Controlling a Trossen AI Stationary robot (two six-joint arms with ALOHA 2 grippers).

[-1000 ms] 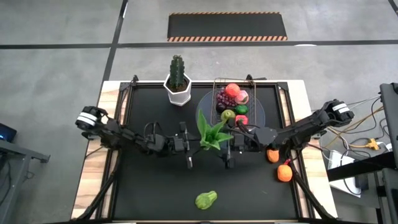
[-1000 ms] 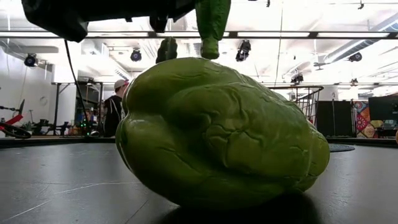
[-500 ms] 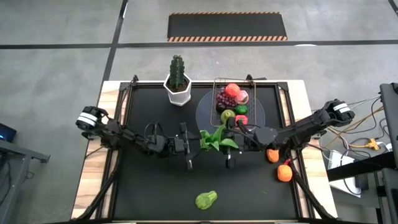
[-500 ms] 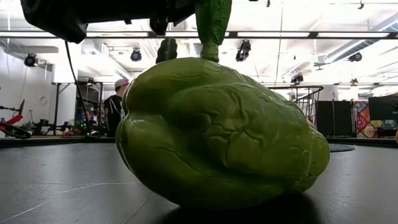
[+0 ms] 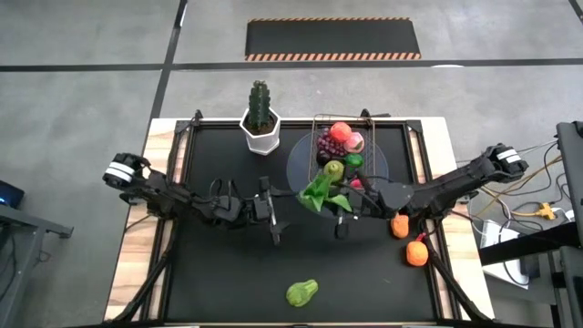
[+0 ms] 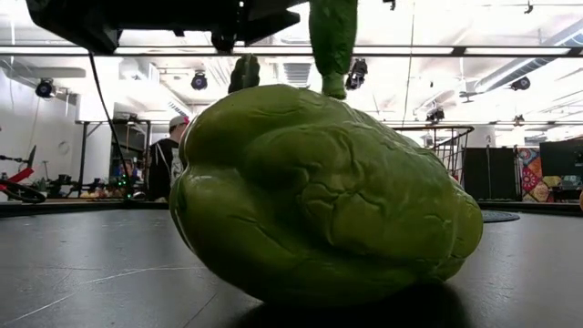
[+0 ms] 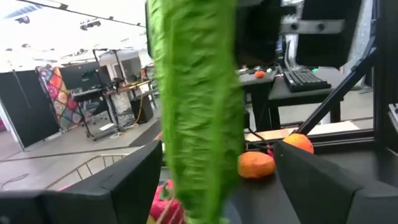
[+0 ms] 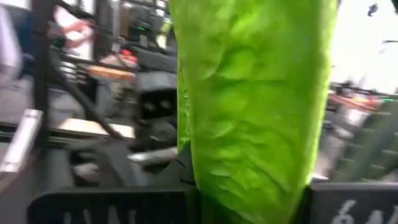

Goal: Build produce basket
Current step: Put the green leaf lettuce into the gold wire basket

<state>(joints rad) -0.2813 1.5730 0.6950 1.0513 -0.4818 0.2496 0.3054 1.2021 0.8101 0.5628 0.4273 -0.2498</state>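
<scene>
Gripping leafy green | right end effector clamped | left end effector fingers apart

2 dark jointed arms, white end caps, black cables.

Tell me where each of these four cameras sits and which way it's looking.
High view: overhead, straight down; both arms, basket.
Low view: tabletop level, facing green chayote; arm parts overhead.
Left wrist: past left gripper at lettuce leaf.
Right wrist: right gripper shut on that leaf.
Shared: every view shows the leaf.
</scene>
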